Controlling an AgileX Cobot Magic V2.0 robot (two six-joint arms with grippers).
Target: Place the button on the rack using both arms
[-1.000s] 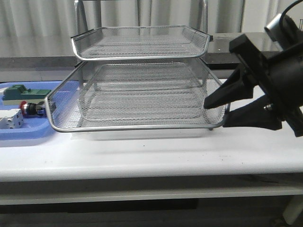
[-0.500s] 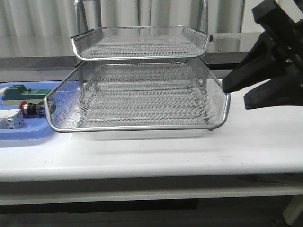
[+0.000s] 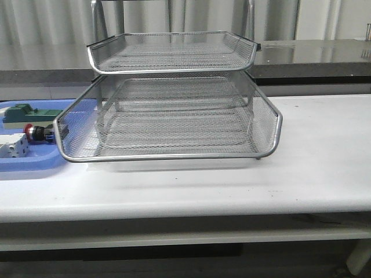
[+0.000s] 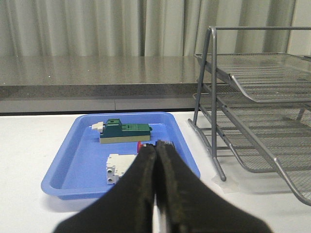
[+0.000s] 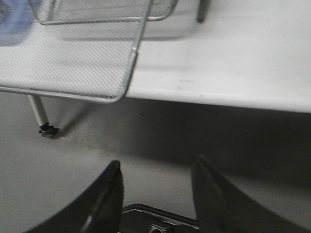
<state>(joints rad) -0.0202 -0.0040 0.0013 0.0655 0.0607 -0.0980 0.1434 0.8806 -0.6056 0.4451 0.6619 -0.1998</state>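
Button (image 3: 36,132) lies in blue tray (image 3: 35,165), beside rack (image 3: 168,124).

So the button (image 3: 38,132) is lying on its side in the blue tray (image 3: 35,162), off to the left of the rack (image 3: 174,98). Red mushroom head points left, dark body behind it, right next to a white box (image 3: 14,147). From my left wrist view I only catch a sliver of its red head (image 4: 140,145) poking out behind my left claw's fingers. The rack is silver wire mesh, standing upright on the white worktop (image 3: 313,168), tiers stacked and stepped, the lower one jutting forward. Nothing in any tier that I can see.
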